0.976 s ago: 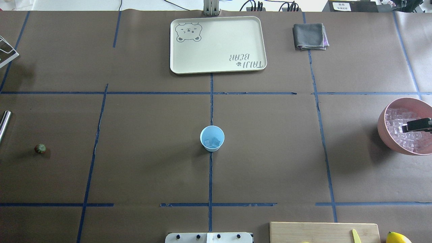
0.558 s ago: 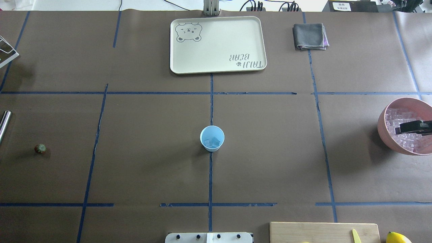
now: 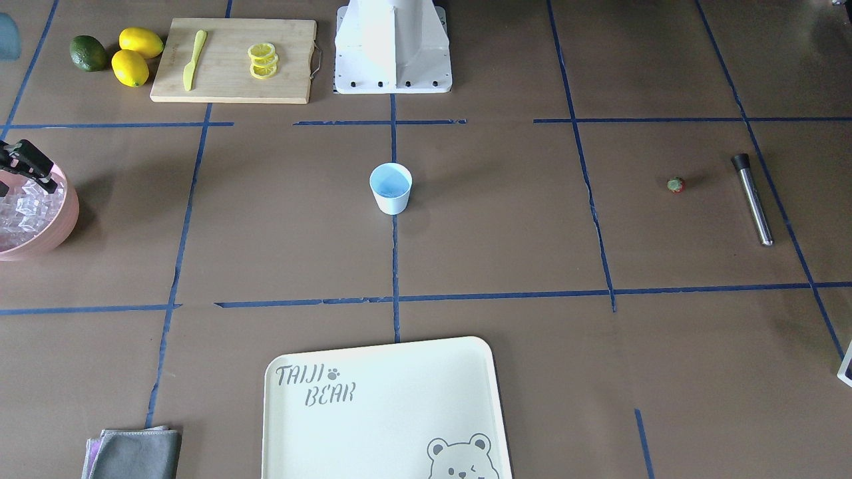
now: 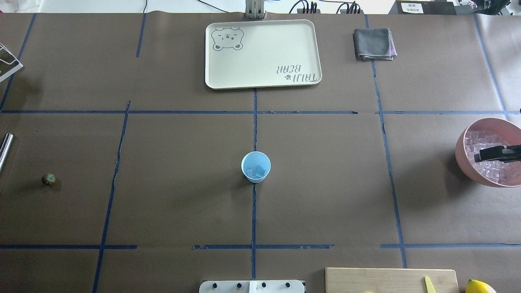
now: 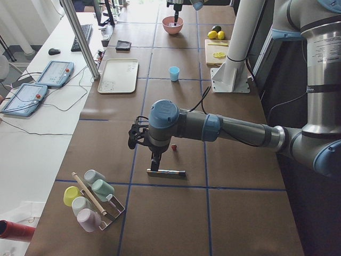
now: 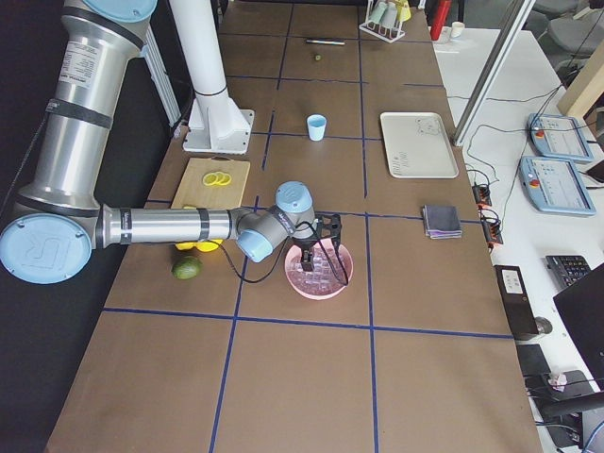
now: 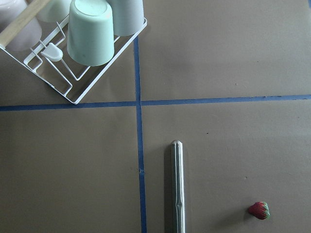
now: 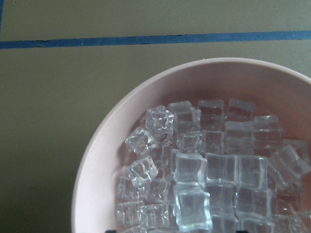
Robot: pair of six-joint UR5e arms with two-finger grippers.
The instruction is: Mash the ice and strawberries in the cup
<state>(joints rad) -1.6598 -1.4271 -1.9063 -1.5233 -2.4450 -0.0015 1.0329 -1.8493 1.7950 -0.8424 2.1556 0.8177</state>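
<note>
The cup [image 4: 255,167] stands upright near the centre of the table, on the blue tape line that runs out from the robot base, and holds a few cubes of ice [image 4: 257,171]. The remaining ice [image 8: 209,165] is heaped in the pink bowl [image 4: 462,156] on the robot's right. The right gripper [image 4: 482,155] hangs directly above this bowl, pointing down at the cubes. In the exterior right view its two fingers stand apart with nothing between them. The strawberry [image 4: 49,179] lies on the paper far to the robot's left, well apart from the cup. A metal rod [image 3: 753,199] with a black end cap lies flat near the strawberry, on the side away from the cup. The left gripper [image 5: 155,166] hovers over the rod; the views do not show whether its fingers are spread or pressed together. A wire rack [image 7: 73,82] of inverted cups sits beyond the rod. The cream tray [image 4: 260,53] and a folded grey cloth [image 4: 372,43] lie at the far side of the table. A cutting board [image 3: 233,80] with lemon slices [image 3: 263,60] and a yellow knife [image 3: 194,58] lies beside the base.
</note>
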